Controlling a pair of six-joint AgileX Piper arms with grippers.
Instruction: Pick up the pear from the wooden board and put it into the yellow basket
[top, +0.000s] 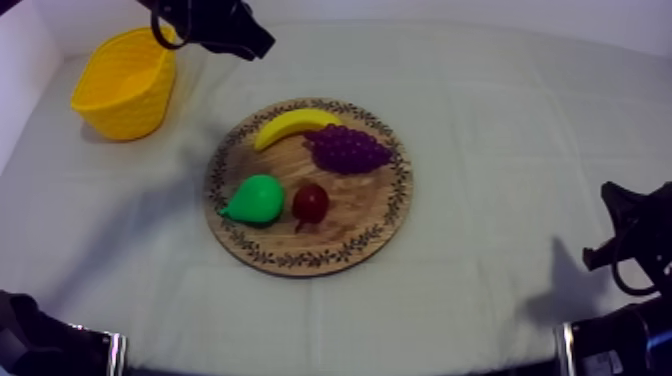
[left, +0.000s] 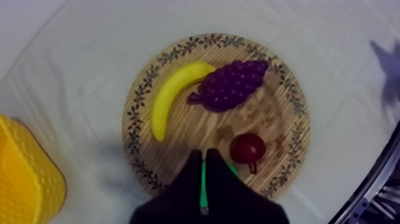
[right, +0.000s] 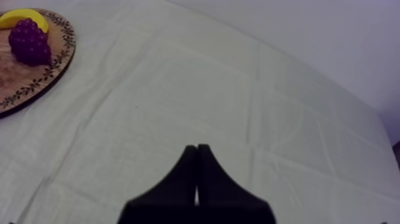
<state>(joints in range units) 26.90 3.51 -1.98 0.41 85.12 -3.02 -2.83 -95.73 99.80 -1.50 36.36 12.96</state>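
Note:
The green pear (top: 255, 198) lies on the round wooden board (top: 372, 228), at its front left, beside the small red fruit (top: 311, 202). A banana (top: 293, 125) and purple grapes (top: 347, 148) lie on the board's far half. My left gripper (top: 258, 44) hangs high over the cloth between the yellow basket (top: 126, 82) and the board. In the left wrist view its fingers (left: 203, 156) lie together, shut on nothing, and hide most of the pear (left: 233, 170). My right gripper (right: 196, 149) is shut and empty, low at the right side (top: 628, 235).
The yellow basket stands at the far left near the white wall. Bare cloth (right: 196, 77) stretches to the right of the board (right: 36, 83). The left arm's base (top: 40, 345) sits at the front left edge.

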